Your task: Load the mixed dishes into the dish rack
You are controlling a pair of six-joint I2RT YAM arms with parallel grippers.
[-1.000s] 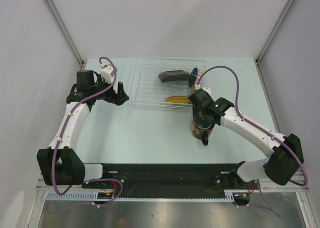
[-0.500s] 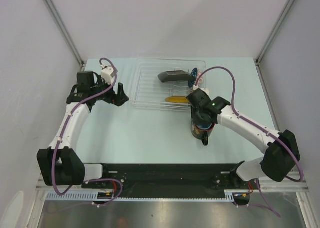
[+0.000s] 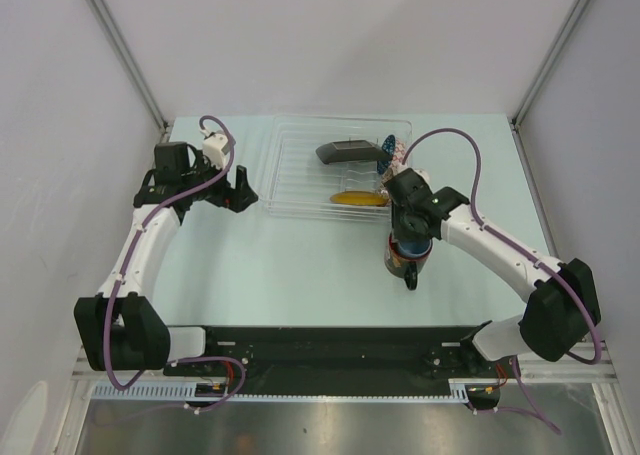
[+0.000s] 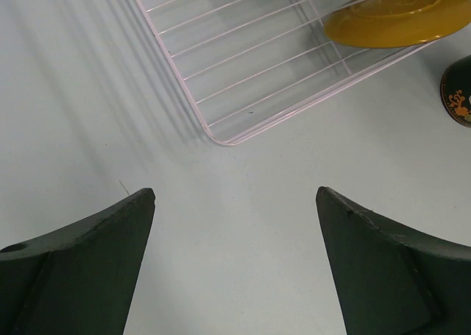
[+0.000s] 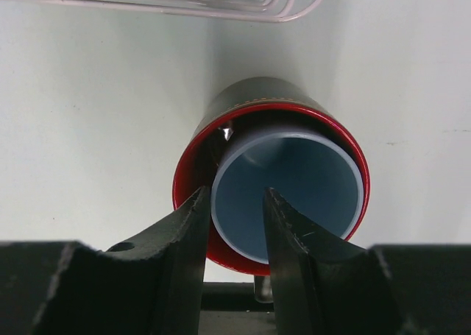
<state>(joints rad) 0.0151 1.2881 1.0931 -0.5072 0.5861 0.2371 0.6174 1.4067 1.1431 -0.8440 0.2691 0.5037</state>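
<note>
The mug (image 5: 302,180) stands on the counter (image 3: 300,275), just in front of the right near corner of the dish rack (image 3: 290,175) and outside it, with its dark handle (image 3: 410,280) turned to the near side. The right fingers (image 5: 184,239) come down on it from above. One finger is inside the blue cup and the other is inside the red rim, between the mug's wall and the cup, so they are closing on the wall of the blue cup between them. Whether the bottom of the mug touches the counter or is a little lifted, I cannot tell. The three other dishes are inside the clear rack. The dark square plate (image 3: 345,152) leans in the back part. The blue and white bowl (image 3: 390,153) stands on its edge at the right end. The yellow plate (image 3: 358,198) lies tilted at the near wall, close to the right arm. The left fingers (image 4: 81,269) are spread wide and hold nothing. They hang over the bare counter just beside the left near corner of the rack, apart from it. The left wrist view also shows the yellow plate and, at the right border, a part of the mug.
</note>
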